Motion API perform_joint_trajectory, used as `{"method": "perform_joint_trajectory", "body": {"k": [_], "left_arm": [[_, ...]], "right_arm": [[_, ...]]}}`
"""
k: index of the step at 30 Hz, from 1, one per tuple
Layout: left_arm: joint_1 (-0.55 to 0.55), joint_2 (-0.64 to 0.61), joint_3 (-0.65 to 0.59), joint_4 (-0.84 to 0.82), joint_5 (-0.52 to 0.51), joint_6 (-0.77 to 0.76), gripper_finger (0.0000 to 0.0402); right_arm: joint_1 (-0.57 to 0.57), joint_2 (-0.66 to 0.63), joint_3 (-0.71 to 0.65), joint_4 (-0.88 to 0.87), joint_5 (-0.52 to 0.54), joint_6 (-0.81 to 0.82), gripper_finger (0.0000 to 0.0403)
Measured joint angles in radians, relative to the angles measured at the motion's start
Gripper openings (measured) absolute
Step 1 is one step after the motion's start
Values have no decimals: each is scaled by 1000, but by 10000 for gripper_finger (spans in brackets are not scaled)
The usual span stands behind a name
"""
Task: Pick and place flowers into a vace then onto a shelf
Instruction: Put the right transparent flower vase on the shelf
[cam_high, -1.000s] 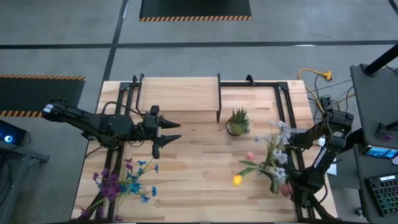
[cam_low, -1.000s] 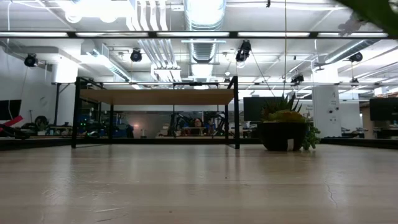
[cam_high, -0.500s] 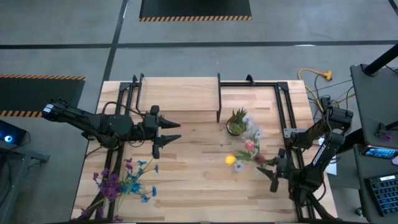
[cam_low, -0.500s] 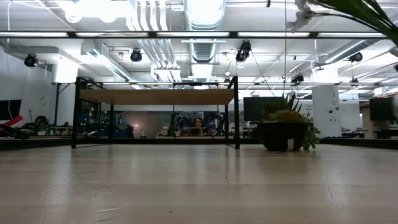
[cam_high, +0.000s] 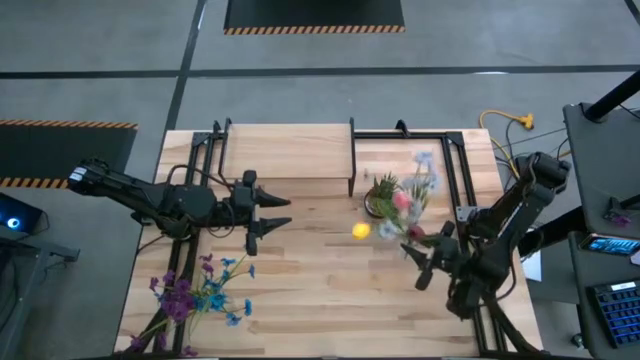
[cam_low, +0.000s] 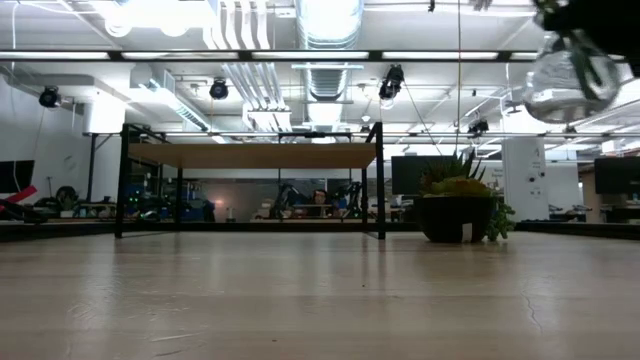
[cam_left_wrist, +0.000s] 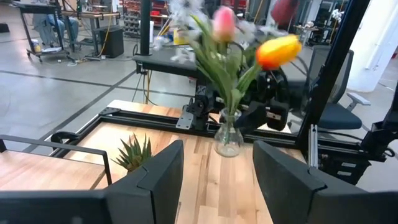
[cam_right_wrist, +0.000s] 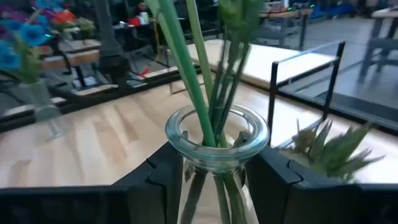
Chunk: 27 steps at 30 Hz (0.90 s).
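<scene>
My right gripper is shut on a clear glass vase that holds the flowers: green stems with pink, white and yellow-orange blooms. It hangs over the table's right half, near the potted plant. The low view shows the vase high above the tabletop. The shelf, a light-wood board on black legs, stands at the far edge. My left gripper waits open over the table's left half, touching nothing. My right gripper pinches the vase's neck just under the rim, one finger on each side. The fingers come in level from the table's near right side. The vase is lifted clear and upright, with the stems standing up out of its mouth.
A short spiky potted plant stands just right of the shelf, close to the carried blooms. A second glass vase with blue and purple flowers stands near the table's near left corner. Black frame rails run along both sides.
My right gripper, still shut on the vase, has carried it from the near right part of the table toward the far edge and leftward, up to the potted plant. The blooms swung as it went. The vase's body has come into the low view.
</scene>
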Motion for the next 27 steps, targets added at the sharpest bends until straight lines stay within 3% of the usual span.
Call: {"method": "perform_joint_trajectory", "body": {"k": [5,10,14,20,27], "left_arm": [[0,0,-13,0,0,2,177],[0,0,-14,1,0,3,177],[0,-1,-11,1,-1,3,177],[0,-2,-10,-20,-1,3,177],[0,-9,-9,-45,-1,3,177]], "right_arm": [[-82,-53,34,270,-23,-394,128],[-192,-75,40,676,-163,-867,128],[-308,-80,40,915,-289,-1134,128],[-515,-42,39,1190,-525,-1420,128],[-759,-11,43,1360,-693,-1550,128]]}}
